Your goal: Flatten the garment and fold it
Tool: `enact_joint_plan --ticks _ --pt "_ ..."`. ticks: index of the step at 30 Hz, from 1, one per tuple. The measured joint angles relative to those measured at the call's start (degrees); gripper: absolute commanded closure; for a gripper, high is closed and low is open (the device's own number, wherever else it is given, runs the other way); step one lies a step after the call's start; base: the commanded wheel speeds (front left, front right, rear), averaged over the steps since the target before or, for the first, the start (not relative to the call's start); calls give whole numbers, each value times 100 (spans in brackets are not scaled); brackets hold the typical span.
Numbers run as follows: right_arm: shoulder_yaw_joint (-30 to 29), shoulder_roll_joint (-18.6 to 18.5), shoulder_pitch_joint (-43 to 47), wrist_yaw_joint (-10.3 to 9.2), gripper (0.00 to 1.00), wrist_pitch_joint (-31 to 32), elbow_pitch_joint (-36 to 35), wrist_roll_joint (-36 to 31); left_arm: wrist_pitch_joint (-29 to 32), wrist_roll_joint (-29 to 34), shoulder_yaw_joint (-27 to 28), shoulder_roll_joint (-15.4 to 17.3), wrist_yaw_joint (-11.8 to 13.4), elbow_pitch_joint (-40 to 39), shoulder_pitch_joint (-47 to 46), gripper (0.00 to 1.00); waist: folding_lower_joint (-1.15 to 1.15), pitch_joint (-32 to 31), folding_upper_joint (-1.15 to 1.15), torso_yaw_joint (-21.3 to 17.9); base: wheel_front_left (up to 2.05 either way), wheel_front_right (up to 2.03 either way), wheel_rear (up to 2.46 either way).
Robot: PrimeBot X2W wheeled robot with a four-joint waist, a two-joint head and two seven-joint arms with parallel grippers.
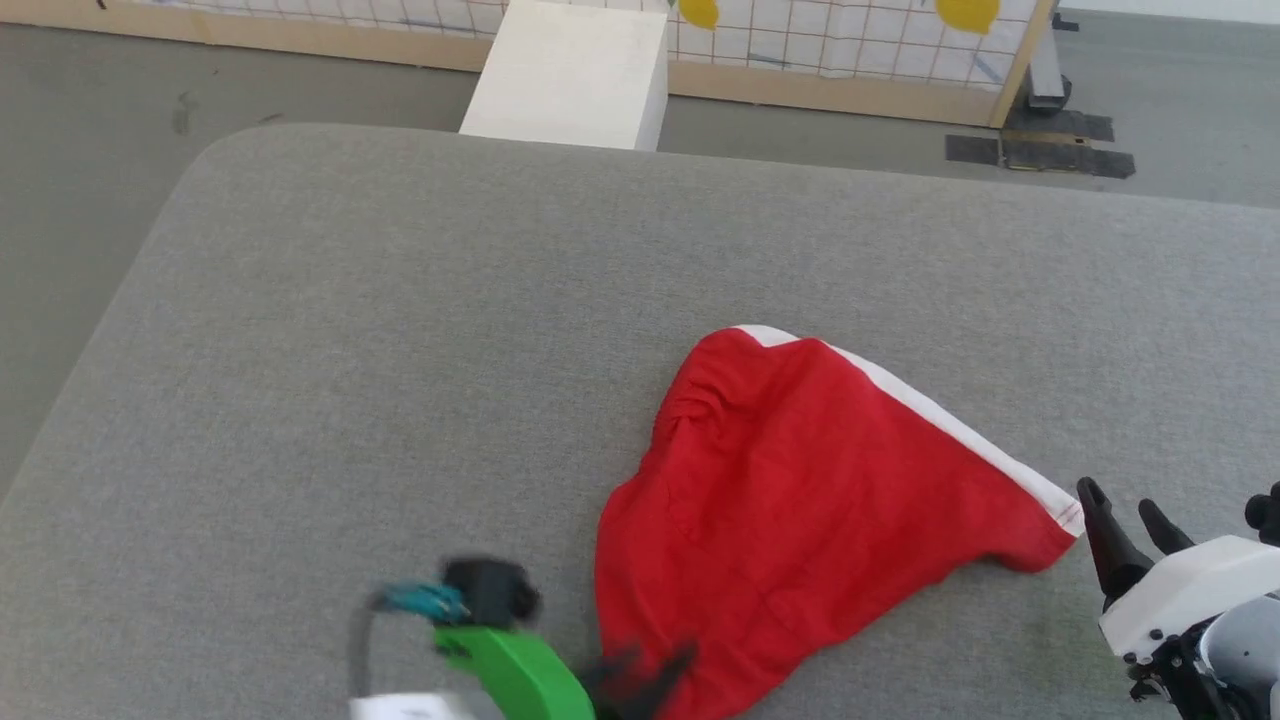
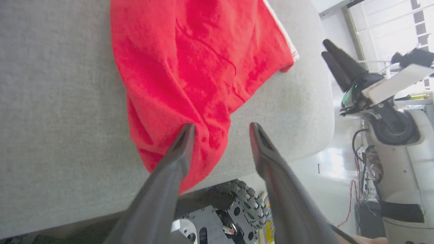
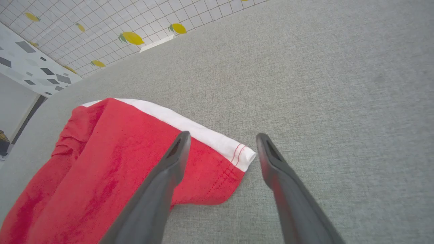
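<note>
Garment [image 1: 800,500] lies rumpled on the grey surface [image 1: 400,350]. Left gripper [image 2: 222,127] is over one red edge of it, jaws spread and empty; right gripper [image 3: 222,135], jaws spread too, is at its white-banded corner.

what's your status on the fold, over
Left claw open over near corner of the bright red thin fabric garment with white band. Right claw open beside its banded corner. Garment rumpled, not folded. Nothing in the way.

A grey cloth-covered table [image 1: 400,300] stands on a grey floor [image 1: 90,150]. Beyond the table's far edge sit a white box [image 1: 570,75] and a wood-framed grid screen [image 1: 850,45] printed with yellow fruit.
</note>
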Motion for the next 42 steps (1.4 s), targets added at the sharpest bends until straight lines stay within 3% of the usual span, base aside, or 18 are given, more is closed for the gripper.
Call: enact_joint_plan --ticks 3,6,10,12,16,22,32,33,34,37,42 --pt "-11 -2 2 0 0 -9 19 -5 -913 98 575 -120 -368 -105 -226 0 0 -6 0 -59 0 0 0" --pt "-7 -2 14 0 0 -4 41 -20 -2154 780 1204 -87 -537 74 -622 0 0 -19 0 -123 0 0 0" --pt "104 -4 149 0 0 201 27 -53 -3726 2013 1562 54 -459 683 -861 0 0 -33 0 -210 0 0 0" --pt "189 -3 255 0 0 411 27 -54 -4094 2441 1535 90 -390 1006 -861 0 0 -38 0 -255 0 0 0" --pt "374 -5 370 0 0 875 30 -82 -4310 2815 1521 -10 -260 1454 -834 0 0 -23 0 -359 0 0 0" --pt "469 -4 -40 0 0 1085 271 -424 -4353 2815 1597 -265 -260 1842 -737 0 0 93 0 -452 0 0 0" --pt "603 -11 -886 0 0 1419 1124 -1146 -4372 2826 1755 -495 -450 2013 -749 0 0 294 0 -266 0 0 0" --pt "587 -13 -940 0 61 1430 1166 -1133 -4378 2828 1783 -509 -481 2014 -748 0 0 310 0 -250 0 0 0" --pt "561 -14 -976 0 100 1385 1163 -1136 -4380 2833 1806 -522 -491 2014 -748 0 0 325 0 -240 0 0 0" --pt "394 -11 -1009 0 100 1389 1140 -1135 -4395 2846 1864 -560 -542 2025 -747 0 0 347 0 -246 0 0 0" --pt "-520 -197 -1020 1 100 1539 697 -1505 -4395 2919 1900 -636 -597 2076 -748 0 0 325 0 -315 0 0 0"
